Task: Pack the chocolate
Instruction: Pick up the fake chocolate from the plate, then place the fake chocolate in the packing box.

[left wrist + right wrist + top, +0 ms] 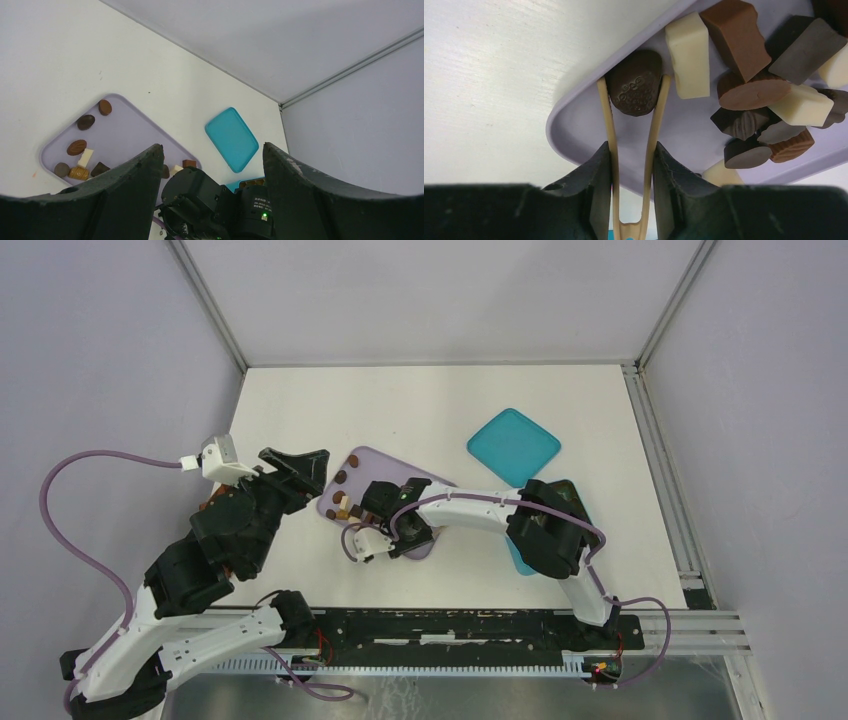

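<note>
White table (440, 400) lay beneath left gripper (211, 147); pale lilac walls (420, 290) rose beyond it, aluminium frame rails (673, 305) at corners. Light was soft and even.

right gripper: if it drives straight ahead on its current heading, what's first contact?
The dark oval chocolate, sitting between the tips of the tongs that the right gripper holds. Just behind it is the corner rim of the lavender tray. Depth is hard to judge from the wrist view.
</note>
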Robot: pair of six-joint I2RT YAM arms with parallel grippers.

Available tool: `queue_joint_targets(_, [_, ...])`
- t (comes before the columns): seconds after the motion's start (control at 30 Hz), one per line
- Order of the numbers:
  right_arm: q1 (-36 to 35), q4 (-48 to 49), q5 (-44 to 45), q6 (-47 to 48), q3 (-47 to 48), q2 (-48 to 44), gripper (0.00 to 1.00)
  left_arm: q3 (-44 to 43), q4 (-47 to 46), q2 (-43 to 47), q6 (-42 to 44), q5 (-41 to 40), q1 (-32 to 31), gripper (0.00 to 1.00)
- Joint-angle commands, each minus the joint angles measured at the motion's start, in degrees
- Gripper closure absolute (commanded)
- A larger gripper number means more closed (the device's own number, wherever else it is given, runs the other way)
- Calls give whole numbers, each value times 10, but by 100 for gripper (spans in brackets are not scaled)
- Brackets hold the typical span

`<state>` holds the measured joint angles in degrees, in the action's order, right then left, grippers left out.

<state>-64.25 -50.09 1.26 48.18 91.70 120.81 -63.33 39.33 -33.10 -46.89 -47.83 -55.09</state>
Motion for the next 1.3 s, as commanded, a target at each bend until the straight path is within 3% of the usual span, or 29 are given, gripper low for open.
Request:
queue_joint_targets(0.0, [-3,-3,3,-4,19,-17,72,3,-13,-1,-19,-3,0,22])
queue_joint_targets(0.37, [34,1,-44,-27,-2,-107,78,14,-25,-3,-23,7,-1,22])
queue_joint_targets(0.57, [80,9,-87,-51,-56,-211,78,17,-34,-9,-22,12,-1,22])
queue_joint_targets(1.0, [289,4,-133,-37,-281,-453,77,40,-116,-88,-18,60,-2,22])
queue_joint_targets(1.27, [402,-22,-112,18,-395,-528,77,31,-141,-161,-9,91,-1,21])
